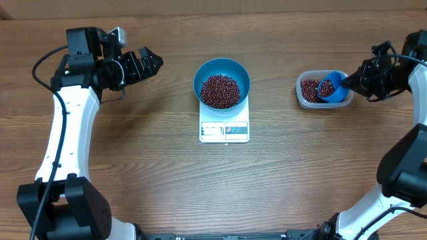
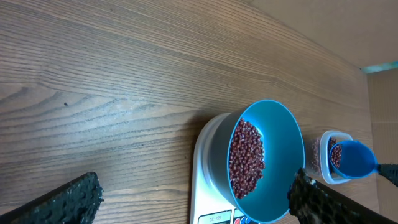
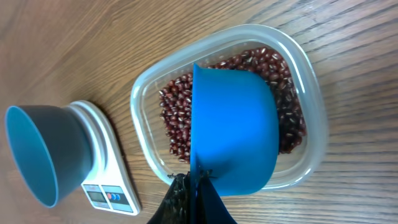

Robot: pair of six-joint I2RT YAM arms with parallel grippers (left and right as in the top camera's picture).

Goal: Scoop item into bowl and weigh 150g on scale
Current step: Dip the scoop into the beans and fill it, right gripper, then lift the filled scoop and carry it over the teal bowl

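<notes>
Wood-grain bench [image 1: 133,147] under me, matt with a faint sheen. Centre frame, the bowl [image 1: 241,72]: smooth blue plastic, satin. Scale [image 1: 224,131]: smooth white plastic. At the right, the tub [image 3: 311,112] is clear, glossy plastic. Scoop [image 3: 233,124]: smooth blue plastic. Beans [image 1: 220,91]: slightly shiny skins. Pads [image 2: 62,202] on my left jaws: black, knobbly, rough.

- The left arm [image 1: 65,127] rises from the near-left corner of the bench [image 1: 133,173] and bends at the wrist toward the middle
- The left tool [image 1: 154,59] hangs above the bench with its jaws spread wide and nothing between them; its dark ribbed fingers [image 2: 65,199] show at the two lower corners of the left wrist view
- The right arm [image 1: 405,167] comes up along the right edge and bends inward
- The right tool [image 1: 349,85] points left, clamped tight on the handle of the scoop [image 1: 331,87]
</notes>
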